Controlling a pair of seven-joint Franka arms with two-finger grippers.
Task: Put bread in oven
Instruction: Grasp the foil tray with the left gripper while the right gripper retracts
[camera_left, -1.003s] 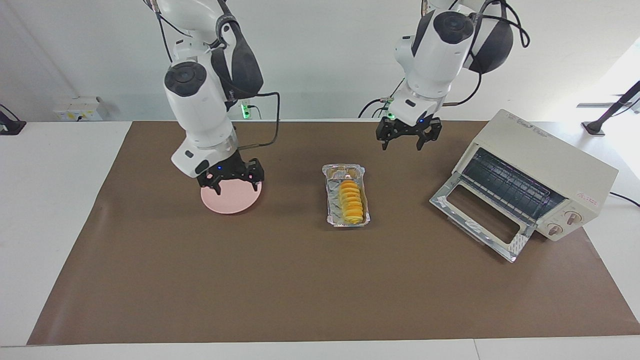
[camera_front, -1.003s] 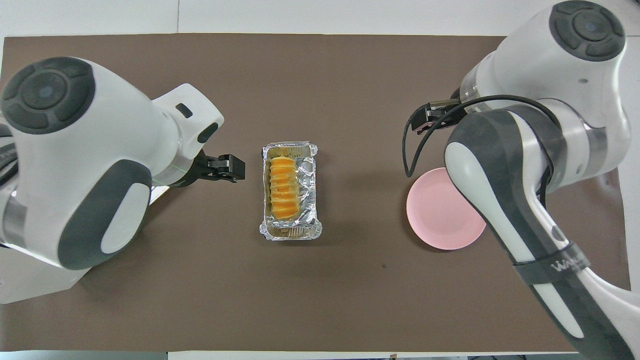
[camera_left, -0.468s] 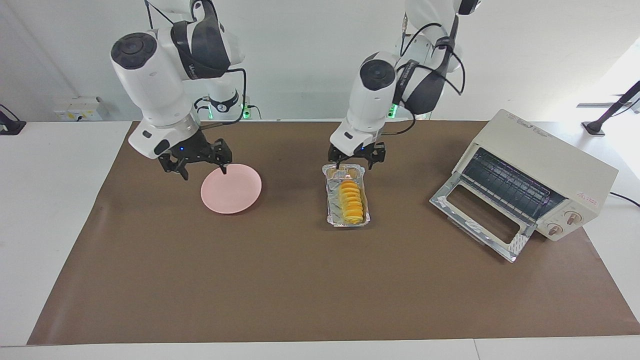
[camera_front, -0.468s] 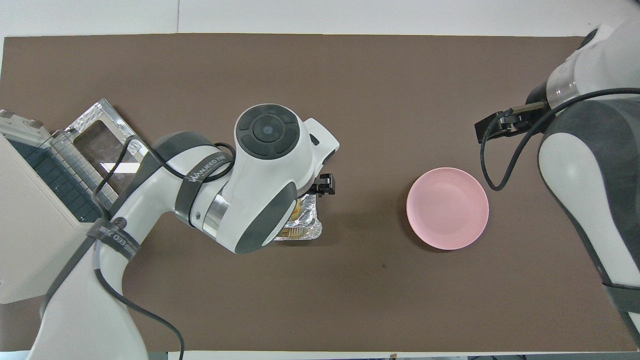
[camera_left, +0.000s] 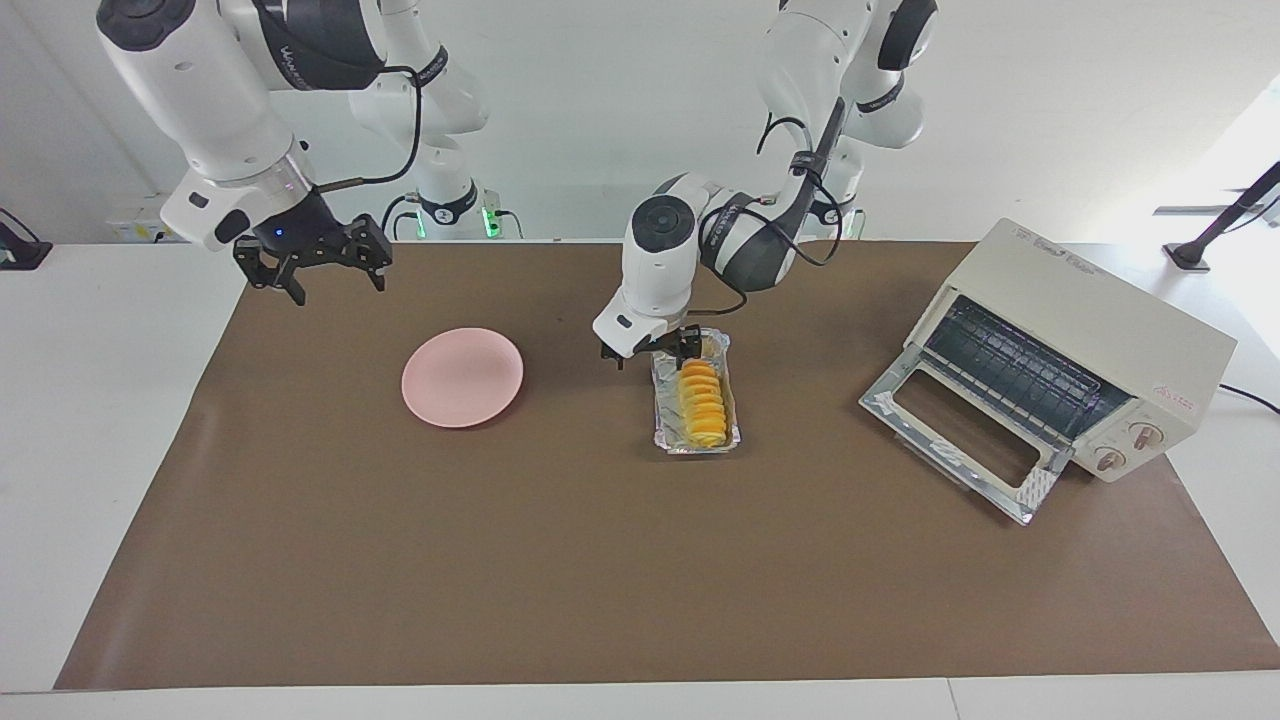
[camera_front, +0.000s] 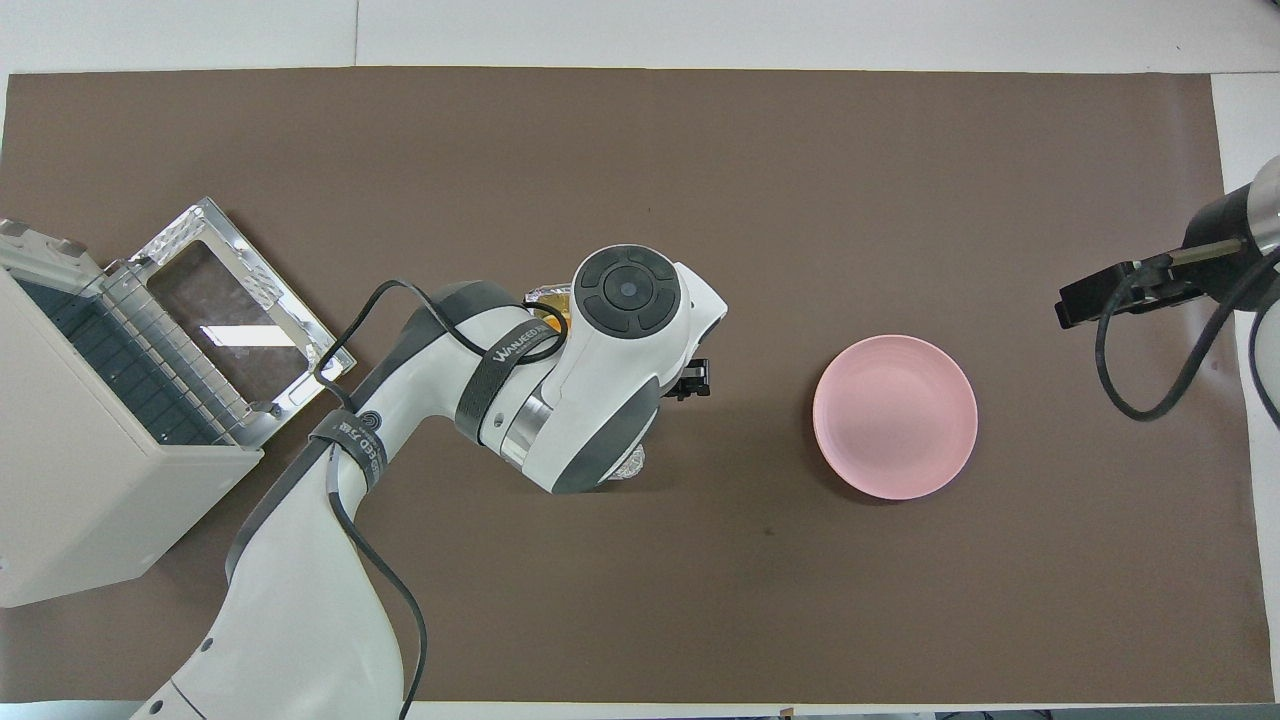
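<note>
Brown paper covered the table (camera_left: 400, 560). Within 1 second the right gripper (camera_left: 312, 262) had risen farther away from the pink plate (camera_left: 462, 376) and hung with fingers spread and nothing held, toward the right arm's end of the table from the foil tray (camera_left: 727, 432). Meanwhile the left gripper (camera_left: 650, 352) had dropped to the tray's end nearest the robots; it was open. The bread (camera_left: 700, 402) lay in that tray, unmoved. Toward the left arm's end from the tray, the oven (camera_left: 1075, 345) stood with its door down, so a pickup looked imminent.

Golden-yellow ridged bread (camera_left: 702, 404), silver foil tray (camera_left: 728, 372), pink plate (camera_left: 462, 376), cream oven (camera_left: 1075, 345).
</note>
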